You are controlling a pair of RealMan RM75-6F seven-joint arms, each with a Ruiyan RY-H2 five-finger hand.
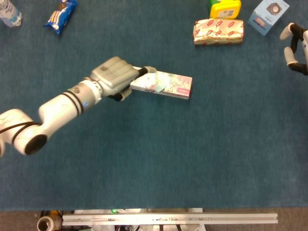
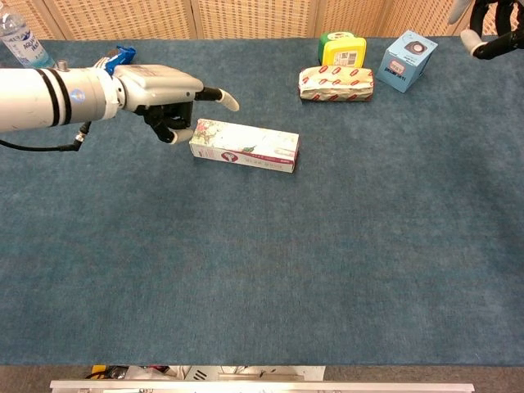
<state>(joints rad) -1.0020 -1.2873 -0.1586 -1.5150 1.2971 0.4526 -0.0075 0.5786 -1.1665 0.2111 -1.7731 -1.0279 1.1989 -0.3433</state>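
Blue felt-like cloth [image 1: 144,159] is covering the table, and a long floral box [image 1: 162,84] is lying flat near its middle, running left to right with a slight tilt. The left hand [image 1: 115,77] is hanging over the box's left end, one finger [image 2: 219,97] stretching out above the box top while the others are curling under beside the end face; whether any of them is touching the box cannot be told. Nothing is sitting in that hand. The right hand [image 1: 294,45] is hovering at the far right edge, well apart from the box, its fingers [image 1: 289,56] standing loosely apart and holding nothing. A red-patterned packet [image 1: 218,31] is lying at the back, with a yellow tub [image 1: 225,8] just behind it and a pale blue carton [image 1: 268,15] to its right. A blue snack bag [image 1: 60,14] and a bottle [image 1: 9,13] are resting at the back left.
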